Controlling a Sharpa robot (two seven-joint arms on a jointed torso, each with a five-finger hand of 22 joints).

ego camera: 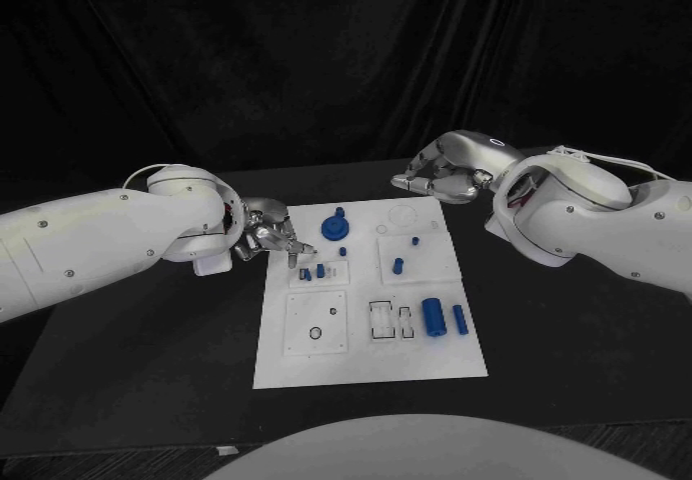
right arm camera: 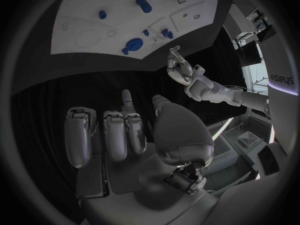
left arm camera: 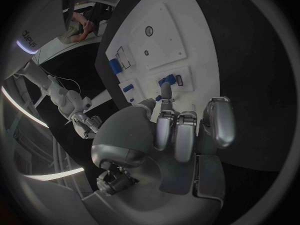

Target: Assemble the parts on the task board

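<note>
The white task board (ego camera: 372, 365) lies in the middle of the table. On it are a round blue part (ego camera: 335, 228) at the far end, small blue parts (ego camera: 306, 272) (ego camera: 397, 265) in the middle, and two blue cylinders (ego camera: 433, 318) (ego camera: 460, 319) towards the near right. My left hand (ego camera: 271, 238) hovers at the board's left edge with most fingers curled in. Its outstretched fingertip (left arm camera: 165, 92) ends just short of a small blue part (left arm camera: 165, 80). My right hand (ego camera: 440, 178) hangs over the board's far right corner, fingers curled, holding nothing. The right wrist view shows this hand (right arm camera: 137, 135) above the board (right arm camera: 81, 20).
Black table (ego camera: 577, 340) surrounds the board on all sides, with a dark curtain behind. Beside the cylinders, the board carries rectangular slots (ego camera: 382, 320). A square panel with a small ring (ego camera: 316, 323) sits at its near left.
</note>
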